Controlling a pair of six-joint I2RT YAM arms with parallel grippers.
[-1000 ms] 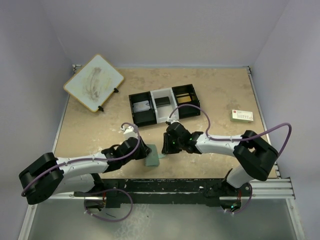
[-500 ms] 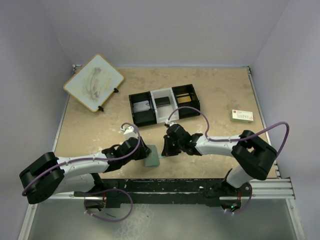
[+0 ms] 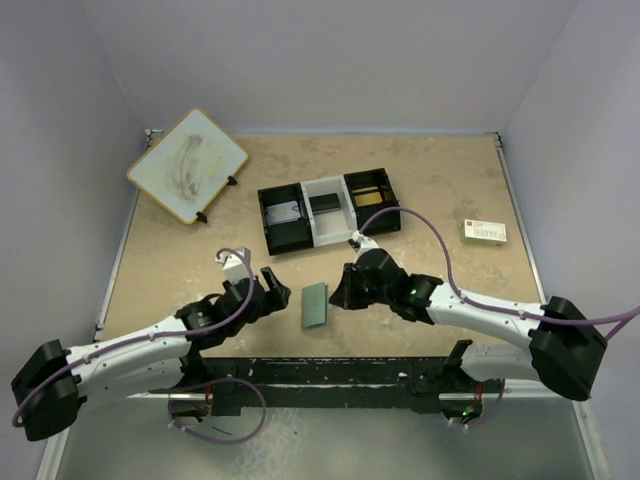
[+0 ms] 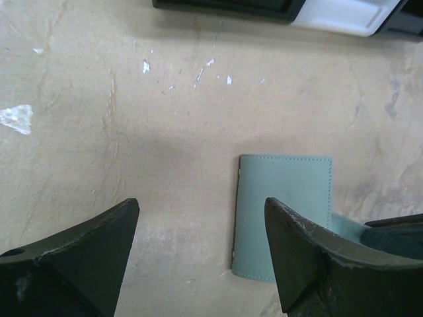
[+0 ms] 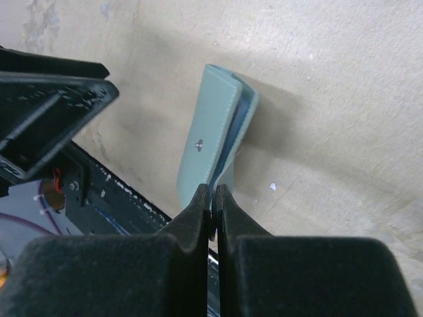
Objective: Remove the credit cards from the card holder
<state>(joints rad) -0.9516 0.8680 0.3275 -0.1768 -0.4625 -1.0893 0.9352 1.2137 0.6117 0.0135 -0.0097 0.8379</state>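
top external: beige table [image 3: 440,180], lilac walls [image 3: 350,60]

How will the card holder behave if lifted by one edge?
Probably floppy at its fold: the card holder gapes, one flap raised off the other. Likely light, being thin and flat. The right gripper, shut at a flap's edge, may just pull it open rather than lift it whole.
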